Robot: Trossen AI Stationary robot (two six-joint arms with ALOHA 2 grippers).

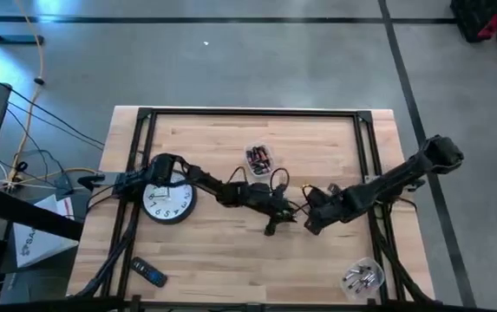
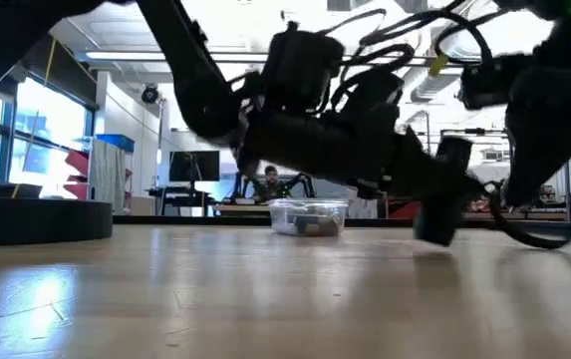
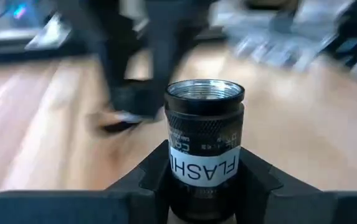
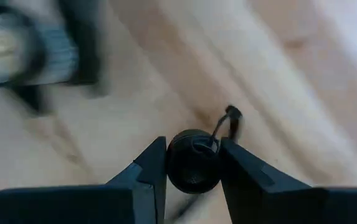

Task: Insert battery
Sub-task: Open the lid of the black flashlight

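My left gripper [image 3: 204, 190] is shut on a black flashlight body [image 3: 204, 143] with a white label and an open, threaded end. In the high view it is at the table's middle [image 1: 274, 217]. My right gripper [image 4: 192, 174] faces it closely from the right [image 1: 311, 221]. It is shut on a small round black cap [image 4: 192, 160] that trails a thin cord [image 4: 228, 118]. A clear tub of batteries [image 1: 259, 159] stands on the table just beyond both grippers, also in the low view [image 2: 308, 216]. My left gripper pinches the flashlight's labelled barrel [image 3: 177, 167] between its two fingers, which lie across the barrel. The open threaded end [image 3: 204, 90] sticks out past the fingers; the other end is hidden below them. My right gripper pinches the round cap by its opposite sides [image 4: 171, 163] between its two fingers. The cap is clear of the table, which shows behind it, and its cord hangs loose beyond the fingers.
A round wall clock [image 1: 167, 201] lies under the left arm at the table's left. A dark remote [image 1: 148, 273] lies near the front left corner. A second clear tub with small metal parts [image 1: 362, 277] stands at the front right. Bare wood lies along the near edge between them.
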